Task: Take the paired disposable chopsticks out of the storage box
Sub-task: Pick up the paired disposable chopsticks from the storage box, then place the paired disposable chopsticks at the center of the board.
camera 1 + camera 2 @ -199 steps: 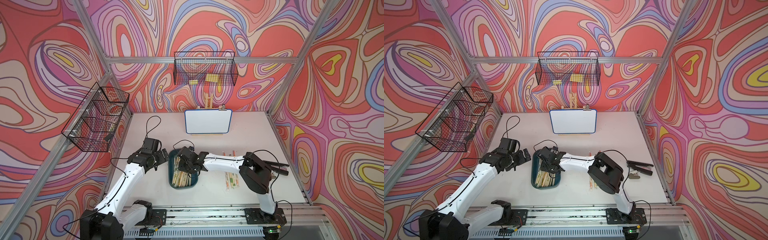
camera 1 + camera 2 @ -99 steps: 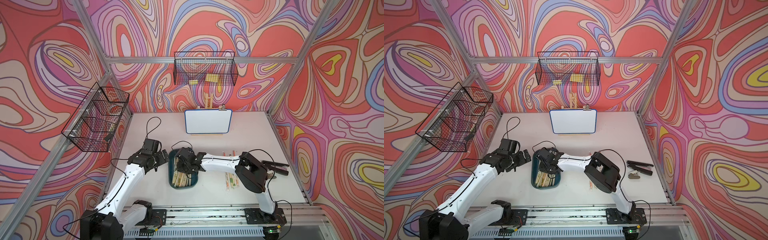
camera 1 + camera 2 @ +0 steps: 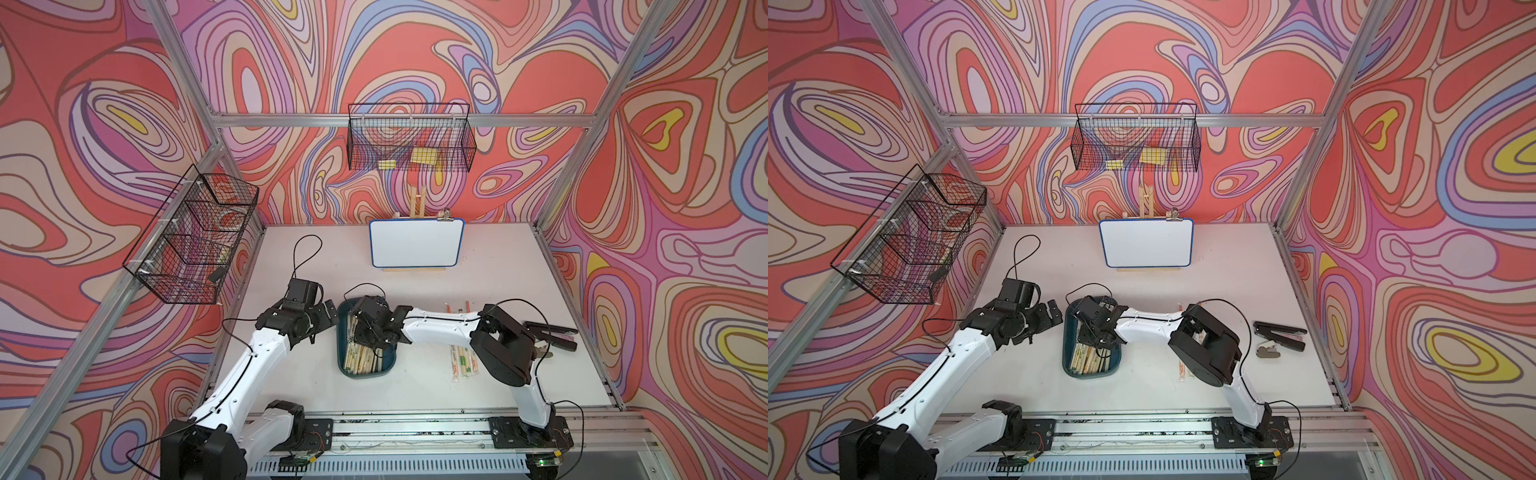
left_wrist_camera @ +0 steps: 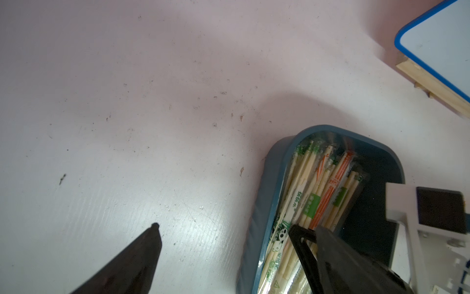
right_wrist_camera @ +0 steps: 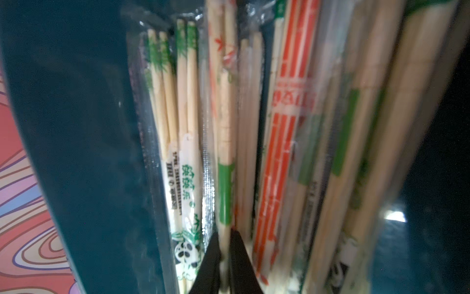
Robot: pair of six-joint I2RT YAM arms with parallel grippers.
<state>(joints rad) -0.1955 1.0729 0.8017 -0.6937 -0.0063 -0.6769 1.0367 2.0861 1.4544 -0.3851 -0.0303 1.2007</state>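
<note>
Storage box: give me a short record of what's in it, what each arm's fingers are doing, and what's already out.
box: teal, on table, holds many sleeved chopsticks
right fingers: inside box, pinching green-band pair
left fingers: open, beside box, empty
already out: loose pairs on table under right arm

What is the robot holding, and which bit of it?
The right end effector pinches one chopstick pair in the box, just beside its green band. The left end effector holds nothing.
</note>
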